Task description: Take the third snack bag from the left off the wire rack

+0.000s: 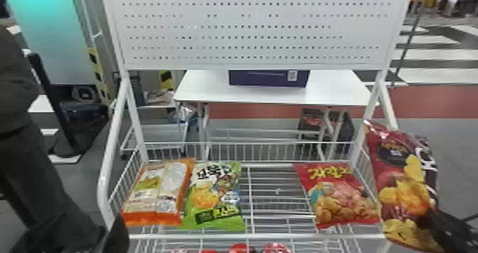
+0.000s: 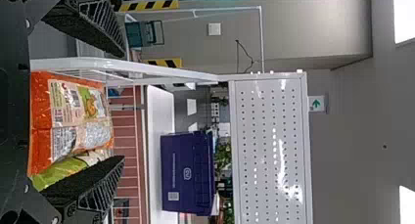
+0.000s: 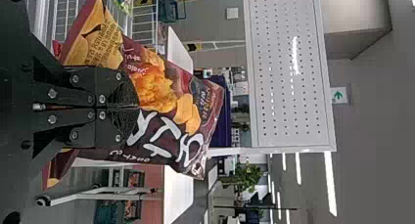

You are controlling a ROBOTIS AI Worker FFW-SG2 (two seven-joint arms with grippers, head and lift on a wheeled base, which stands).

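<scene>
My right gripper [image 1: 432, 218] is shut on a dark red snack bag [image 1: 402, 170] with yellow chips printed on it, holding it upright just outside the right side of the wire rack [image 1: 103, 184]. In the right wrist view its fingers [image 3: 122, 114] clamp the bag [image 3: 166, 101] near one end. On the rack lie an orange bag [image 1: 158, 192], a green bag [image 1: 215, 195] and, past a bare gap, a red bag [image 1: 338, 195]. My left gripper [image 2: 120, 104] stands open by the rack's front left, facing the orange bag [image 2: 68, 121].
A white perforated panel [image 1: 249, 28] rises behind the rack. Beyond it stands a white table [image 1: 320, 92] carrying a dark blue box [image 1: 268, 78]. A person in dark clothes [image 1: 21, 145] stands at the left. Red packets [image 1: 249, 248] show on a lower shelf.
</scene>
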